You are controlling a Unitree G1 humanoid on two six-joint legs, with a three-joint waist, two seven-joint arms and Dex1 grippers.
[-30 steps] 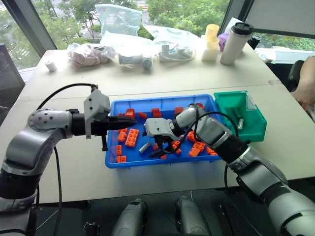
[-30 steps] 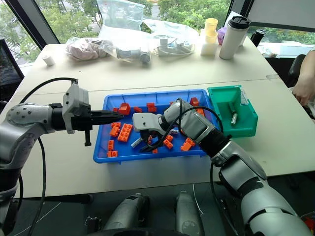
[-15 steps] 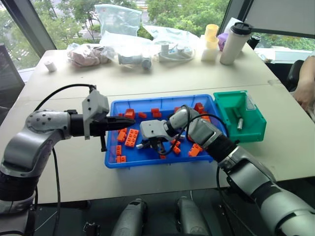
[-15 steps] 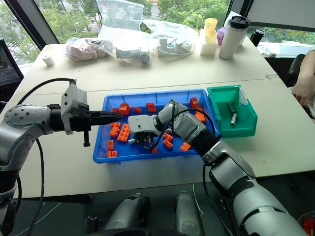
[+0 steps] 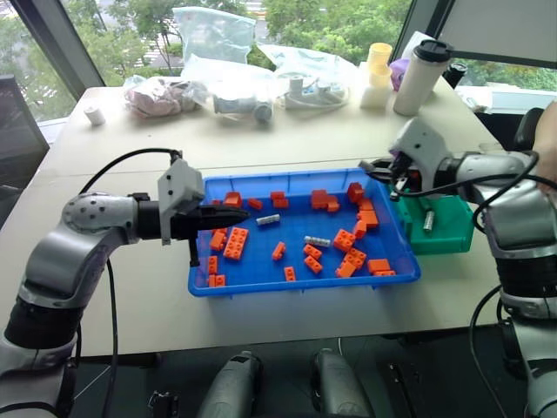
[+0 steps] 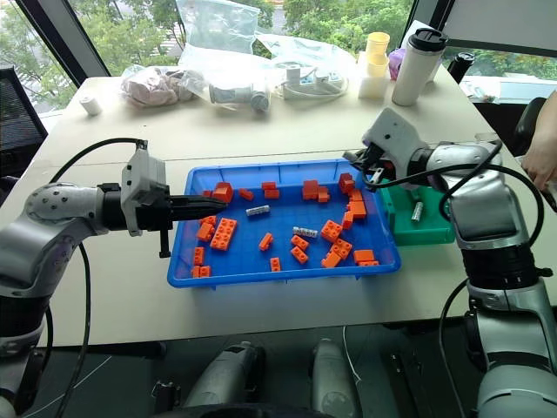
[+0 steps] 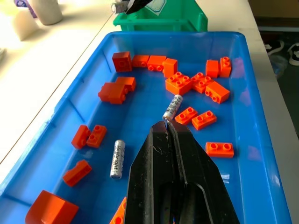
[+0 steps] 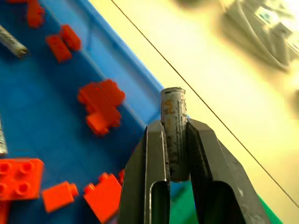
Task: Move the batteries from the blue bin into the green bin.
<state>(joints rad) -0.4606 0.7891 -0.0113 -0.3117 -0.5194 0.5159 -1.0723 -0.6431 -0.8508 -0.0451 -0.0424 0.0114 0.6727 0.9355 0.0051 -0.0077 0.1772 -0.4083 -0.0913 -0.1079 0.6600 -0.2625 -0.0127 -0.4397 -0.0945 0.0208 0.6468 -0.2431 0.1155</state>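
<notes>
The blue bin (image 5: 305, 284) lies mid-table with orange bricks (image 5: 233, 244) and two loose batteries (image 5: 268, 219) (image 5: 318, 241) in it; the left wrist view shows both batteries (image 7: 117, 158) (image 7: 172, 106) among the bricks. The green bin (image 5: 446, 231) stands against its right end with one battery (image 5: 428, 220) inside. My right gripper (image 8: 174, 128) is shut on a battery (image 8: 173, 105), held above the blue bin's far right corner, beside the green bin (image 6: 396, 202). My left gripper (image 5: 222, 218) is shut and empty, hovering over the blue bin's left part.
Along the table's far side lie plastic bags (image 5: 209, 35), a bundle of cloth (image 5: 157, 96), a white thermos (image 5: 416, 78) and stacked yellow cups (image 5: 376, 65). A person's arm (image 5: 546, 144) shows at the right edge. Bare tabletop surrounds both bins.
My right gripper shut on a battery in the middle of the blue bin, then rose and swung right to the bin's far right corner. The left gripper stayed put.
</notes>
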